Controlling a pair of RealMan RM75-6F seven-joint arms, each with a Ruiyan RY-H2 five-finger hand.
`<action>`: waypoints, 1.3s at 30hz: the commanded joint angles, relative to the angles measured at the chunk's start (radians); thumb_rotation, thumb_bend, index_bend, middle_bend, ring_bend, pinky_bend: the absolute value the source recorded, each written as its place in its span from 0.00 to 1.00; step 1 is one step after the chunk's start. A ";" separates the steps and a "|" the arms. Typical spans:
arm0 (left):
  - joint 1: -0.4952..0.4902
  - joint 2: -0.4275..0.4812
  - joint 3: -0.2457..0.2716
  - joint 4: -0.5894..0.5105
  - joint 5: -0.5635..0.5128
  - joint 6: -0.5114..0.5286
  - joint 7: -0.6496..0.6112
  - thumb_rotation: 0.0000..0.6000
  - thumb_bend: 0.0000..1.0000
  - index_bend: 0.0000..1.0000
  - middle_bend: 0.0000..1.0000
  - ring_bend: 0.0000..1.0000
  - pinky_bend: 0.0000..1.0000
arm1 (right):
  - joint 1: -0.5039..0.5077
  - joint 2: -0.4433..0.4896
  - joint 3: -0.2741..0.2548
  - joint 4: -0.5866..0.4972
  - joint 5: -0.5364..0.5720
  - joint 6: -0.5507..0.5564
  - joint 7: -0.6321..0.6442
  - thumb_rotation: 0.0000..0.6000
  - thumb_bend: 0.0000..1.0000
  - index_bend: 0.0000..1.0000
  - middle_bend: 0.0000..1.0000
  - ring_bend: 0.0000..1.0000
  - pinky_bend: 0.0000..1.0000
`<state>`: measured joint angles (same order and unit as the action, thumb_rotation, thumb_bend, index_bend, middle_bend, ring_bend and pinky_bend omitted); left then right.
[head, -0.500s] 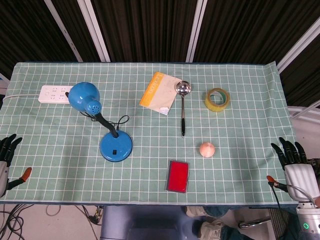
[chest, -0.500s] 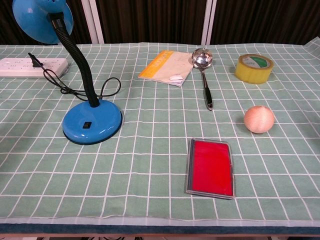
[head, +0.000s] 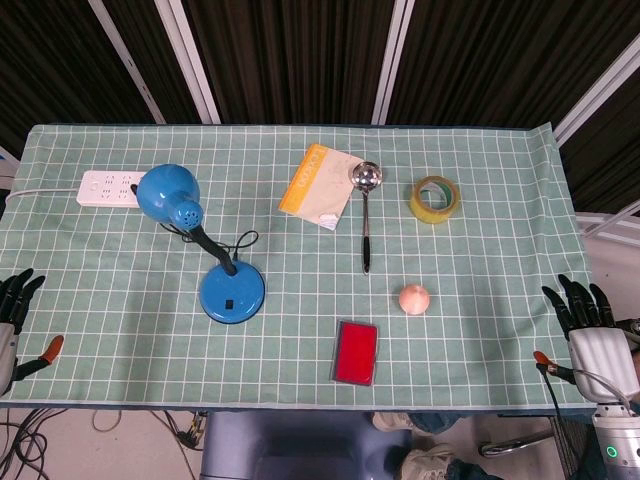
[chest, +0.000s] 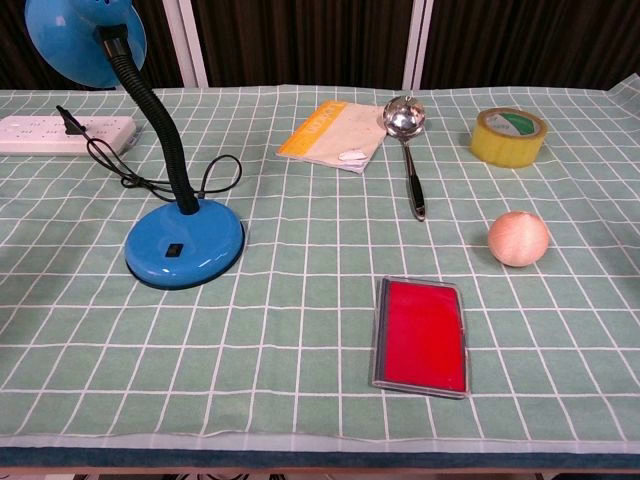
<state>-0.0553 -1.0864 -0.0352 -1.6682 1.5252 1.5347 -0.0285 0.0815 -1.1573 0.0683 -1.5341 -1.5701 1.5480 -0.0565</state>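
Both hands idle at the table edges: left hand (head: 12, 318) and right hand (head: 592, 335) empty, fingers spread. Nothing appears handled so far. Nearest the right hand, the ball (head: 414, 298) rests just right of the red case (head: 357, 352).

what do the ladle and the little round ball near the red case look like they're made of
Ladle: likely polished metal; its bowl is shiny and mirror-like, the handle darker. Ball: matte, pale peach, with faint fine lines; possibly wound thread or an onion, hard to tell.
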 joint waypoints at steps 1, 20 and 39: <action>0.000 0.000 0.000 0.001 0.000 0.000 0.002 1.00 0.33 0.07 0.00 0.00 0.03 | 0.000 0.001 0.000 -0.001 0.001 0.001 0.000 1.00 0.17 0.13 0.04 0.06 0.00; -0.022 -0.081 -0.007 0.059 0.088 0.045 0.146 1.00 0.59 0.08 0.50 0.60 0.84 | -0.004 0.007 -0.005 -0.011 0.006 -0.006 -0.006 1.00 0.17 0.13 0.04 0.06 0.00; -0.218 -0.230 -0.022 0.032 0.038 -0.294 0.412 1.00 0.81 0.13 0.79 0.78 0.91 | -0.007 0.009 -0.002 -0.020 0.023 -0.013 -0.016 1.00 0.17 0.13 0.04 0.06 0.00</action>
<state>-0.2480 -1.2929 -0.0530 -1.6305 1.5859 1.2757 0.3618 0.0742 -1.1484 0.0664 -1.5541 -1.5467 1.5353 -0.0730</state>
